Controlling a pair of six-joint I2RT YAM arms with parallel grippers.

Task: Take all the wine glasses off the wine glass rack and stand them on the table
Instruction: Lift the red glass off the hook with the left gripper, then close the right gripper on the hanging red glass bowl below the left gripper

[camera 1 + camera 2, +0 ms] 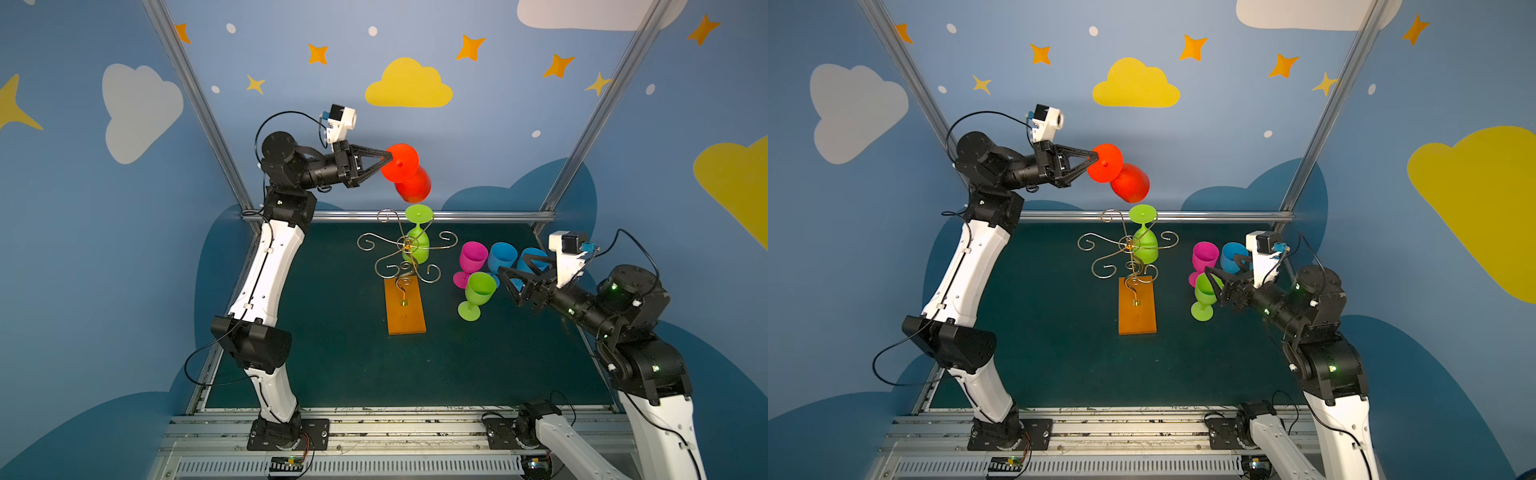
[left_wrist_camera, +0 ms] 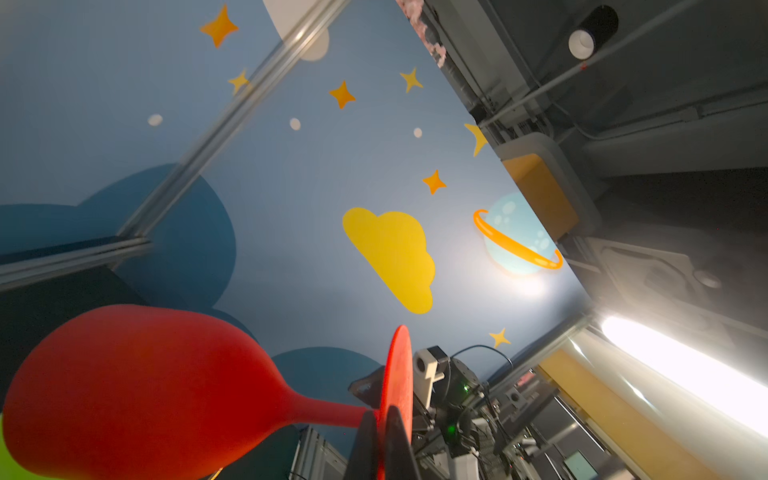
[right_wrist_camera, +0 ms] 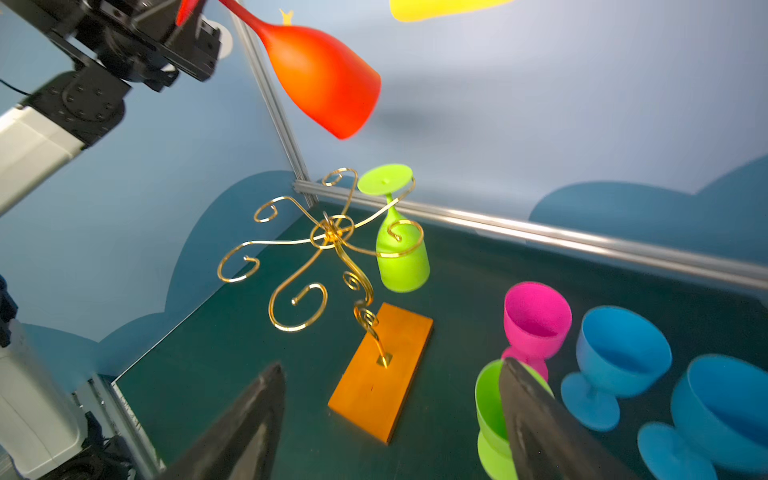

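Red wine glass (image 1: 406, 174) held by foot in closed L hand (image 1: 389, 158), well above rack (image 1: 405, 316).

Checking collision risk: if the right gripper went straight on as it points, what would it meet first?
Probably the wine glass rack; the upright green wine glass is well below the right gripper. Height is unclear, so it might clear the rack.

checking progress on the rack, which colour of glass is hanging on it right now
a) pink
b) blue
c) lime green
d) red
C: a lime green glass hangs upside down from a scroll arm of the wine glass rack, while the red glass is up in the air clear of the rack, and the pink glass and blue glasses stand on the table.
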